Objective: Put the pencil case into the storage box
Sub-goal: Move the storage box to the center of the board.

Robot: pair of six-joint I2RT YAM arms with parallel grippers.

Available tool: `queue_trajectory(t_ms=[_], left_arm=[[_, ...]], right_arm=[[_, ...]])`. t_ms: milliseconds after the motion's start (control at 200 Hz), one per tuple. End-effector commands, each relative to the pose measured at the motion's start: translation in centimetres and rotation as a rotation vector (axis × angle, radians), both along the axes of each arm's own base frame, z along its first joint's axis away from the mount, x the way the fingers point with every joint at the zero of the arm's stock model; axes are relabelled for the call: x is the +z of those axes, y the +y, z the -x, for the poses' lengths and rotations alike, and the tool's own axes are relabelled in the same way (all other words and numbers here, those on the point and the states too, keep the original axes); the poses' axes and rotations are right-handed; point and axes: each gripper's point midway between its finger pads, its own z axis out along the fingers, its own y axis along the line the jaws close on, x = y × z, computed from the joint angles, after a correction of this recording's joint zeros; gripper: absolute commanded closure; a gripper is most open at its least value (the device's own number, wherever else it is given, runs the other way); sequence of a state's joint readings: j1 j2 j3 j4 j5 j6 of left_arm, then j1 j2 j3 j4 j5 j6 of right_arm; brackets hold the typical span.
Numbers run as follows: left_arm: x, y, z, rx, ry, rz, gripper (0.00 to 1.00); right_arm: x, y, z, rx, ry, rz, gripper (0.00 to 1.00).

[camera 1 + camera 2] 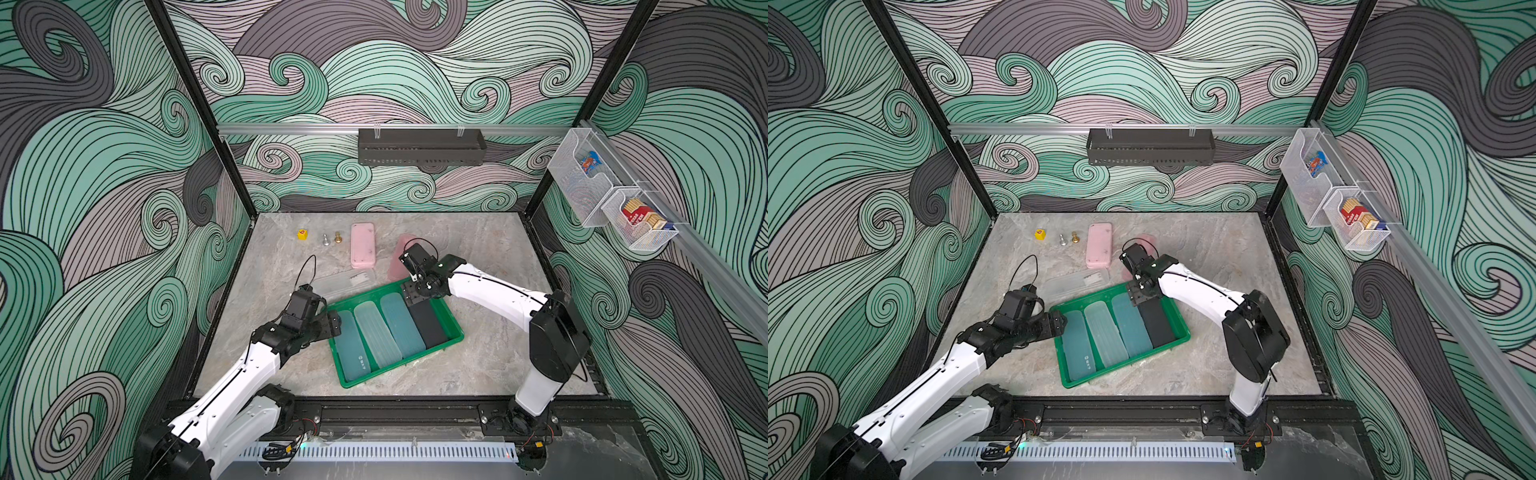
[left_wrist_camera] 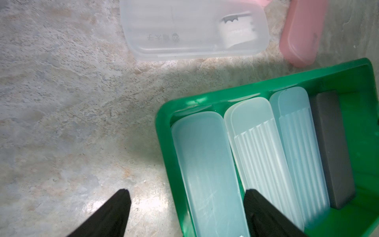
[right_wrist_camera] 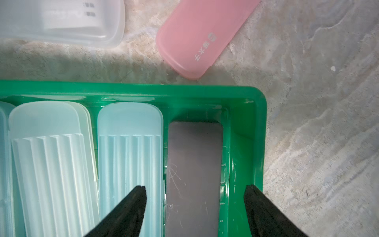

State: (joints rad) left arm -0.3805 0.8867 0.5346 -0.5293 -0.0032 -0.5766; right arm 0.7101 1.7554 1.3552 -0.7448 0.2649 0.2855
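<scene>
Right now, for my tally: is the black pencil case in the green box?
In: the black pencil case lies flat inside the storage box, below its rim.

Top views high, angled down, wrist cameras close overhead (all share the storage box (image 3: 131, 88))

- Robot lab test cell: printed swirl-pattern walls (image 1: 374, 62) on black frame posts (image 1: 183, 75).
- Left arm (image 1: 232, 386) and right arm (image 1: 490, 291), 2 white units, mounted on front rail (image 1: 395, 409).
- Marble-look tabletop (image 1: 478, 249).
- Black shelf (image 1: 422, 145) and wire baskets (image 1: 577, 191) hang on aluminium rails (image 1: 291, 129).

Spread left claw (image 2: 187, 191) straddles storage box (image 2: 287, 80) rim; four pencil cases (image 2: 205, 164) inside.
</scene>
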Motion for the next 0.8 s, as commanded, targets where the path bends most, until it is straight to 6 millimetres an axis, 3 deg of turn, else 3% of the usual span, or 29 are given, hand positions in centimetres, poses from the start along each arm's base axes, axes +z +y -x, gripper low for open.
queue_trajectory(t_ms=[0,175,290,535,795], left_arm=[[1.0,0.6,0.1,0.021,0.0,-0.016,0.09],[1.0,0.9,0.0,0.029,-0.018,-0.024,0.09],[1.1,1.1,0.0,0.034,-0.027,-0.033,0.09],[1.9,1.6,-0.8,0.053,-0.028,-0.077,0.01],[4.7,1.5,-3.5,0.075,-0.07,-0.112,0.01]], right_arm=[[0.0,2.5,-0.2,0.092,0.029,-0.094,0.29],[-2.6,2.5,-0.5,0.086,0.072,-0.107,0.3],[-4.7,1.0,-1.4,0.031,0.116,-0.141,0.3],[-6.1,-5.3,-3.0,-0.089,0.117,-0.089,0.31],[-5.2,-13.4,-4.0,-0.226,0.071,-0.028,0.3]])
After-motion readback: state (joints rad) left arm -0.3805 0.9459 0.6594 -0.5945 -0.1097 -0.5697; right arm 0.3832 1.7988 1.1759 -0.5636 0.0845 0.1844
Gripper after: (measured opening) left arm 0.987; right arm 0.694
